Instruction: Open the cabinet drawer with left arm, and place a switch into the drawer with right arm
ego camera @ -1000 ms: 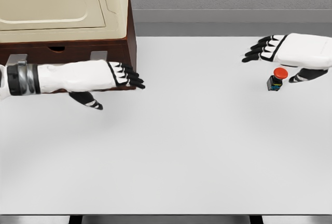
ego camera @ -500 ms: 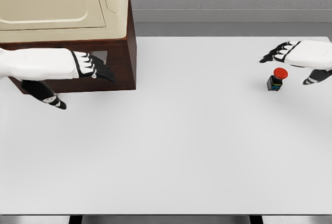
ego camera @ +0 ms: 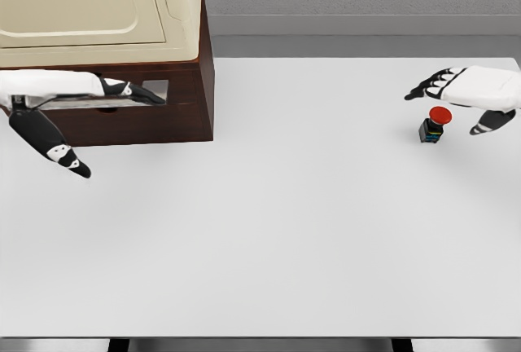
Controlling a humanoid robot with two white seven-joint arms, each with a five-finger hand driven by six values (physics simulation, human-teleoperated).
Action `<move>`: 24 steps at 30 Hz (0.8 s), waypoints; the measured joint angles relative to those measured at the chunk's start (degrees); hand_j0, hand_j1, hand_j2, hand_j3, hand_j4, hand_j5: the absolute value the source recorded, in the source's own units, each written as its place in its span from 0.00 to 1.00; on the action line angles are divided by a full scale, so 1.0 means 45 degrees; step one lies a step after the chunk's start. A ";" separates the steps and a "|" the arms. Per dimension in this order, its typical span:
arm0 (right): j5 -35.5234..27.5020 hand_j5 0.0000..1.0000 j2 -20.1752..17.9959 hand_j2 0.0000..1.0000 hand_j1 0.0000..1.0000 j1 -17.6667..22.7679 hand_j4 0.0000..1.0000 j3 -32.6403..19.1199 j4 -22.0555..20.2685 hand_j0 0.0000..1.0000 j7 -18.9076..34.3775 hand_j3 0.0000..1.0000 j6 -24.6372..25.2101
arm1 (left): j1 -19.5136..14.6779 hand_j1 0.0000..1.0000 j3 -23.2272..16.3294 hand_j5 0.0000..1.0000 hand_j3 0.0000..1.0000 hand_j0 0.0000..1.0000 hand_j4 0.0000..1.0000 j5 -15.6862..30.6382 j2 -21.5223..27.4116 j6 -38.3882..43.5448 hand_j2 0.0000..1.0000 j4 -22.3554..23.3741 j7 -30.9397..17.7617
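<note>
A dark brown cabinet point(ego camera: 183, 103) with a cream top stands at the table's back left; its drawer front point(ego camera: 122, 120) faces me and looks closed. My left hand point(ego camera: 122, 91) lies flat against the drawer front near its handle, fingers extended, thumb point(ego camera: 57, 155) hanging down below. The switch point(ego camera: 434, 124), a black block with a red button, stands on the table at the right. My right hand point(ego camera: 456, 95) hovers just above and right of it, fingers spread, holding nothing.
The white table point(ego camera: 285, 222) stretches wide in front of the cabinet and the switch. A grey wall runs behind the table's far edge. The table's front edge is near the bottom of the picture.
My left hand has drawn back leftward and up onto the drawer front, turning flatter. My right hand has shifted right, away from above the switch, then held.
</note>
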 measured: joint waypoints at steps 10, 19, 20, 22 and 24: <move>0.0913 1.00 0.0550 1.00 1.00 -0.0273 1.00 -0.0045 0.0741 1.00 0.0000 1.00 0.0000 | -0.0079 1.00 -0.0353 1.00 1.00 1.00 1.00 0.0252 0.1004 0.1641 1.00 0.0009 -0.0172; 0.1083 1.00 0.0610 1.00 1.00 -0.0391 1.00 -0.0045 0.0875 1.00 0.0000 1.00 0.0000 | -0.0276 1.00 -0.0187 1.00 1.00 1.00 1.00 -0.0089 0.2014 0.1743 1.00 0.0019 -0.0178; 0.1088 1.00 0.0610 1.00 1.00 -0.0391 1.00 -0.0041 0.0879 1.00 0.0000 1.00 0.0000 | -0.0295 1.00 -0.0064 1.00 1.00 1.00 1.00 -0.0114 0.2110 0.1773 1.00 0.0020 -0.0179; 0.1094 1.00 0.0620 1.00 1.00 -0.0391 1.00 -0.0024 0.0891 1.00 0.0000 1.00 0.0000 | -0.0253 1.00 0.0236 1.00 1.00 1.00 1.00 -0.0155 0.2203 0.1833 1.00 0.0024 -0.0179; 0.1105 1.00 0.0656 1.00 1.00 -0.0391 1.00 0.0004 0.0925 1.00 0.0000 1.00 0.0000 | -0.0174 1.00 0.0405 1.00 1.00 1.00 1.00 -0.0384 0.2208 0.1903 1.00 0.0024 -0.0179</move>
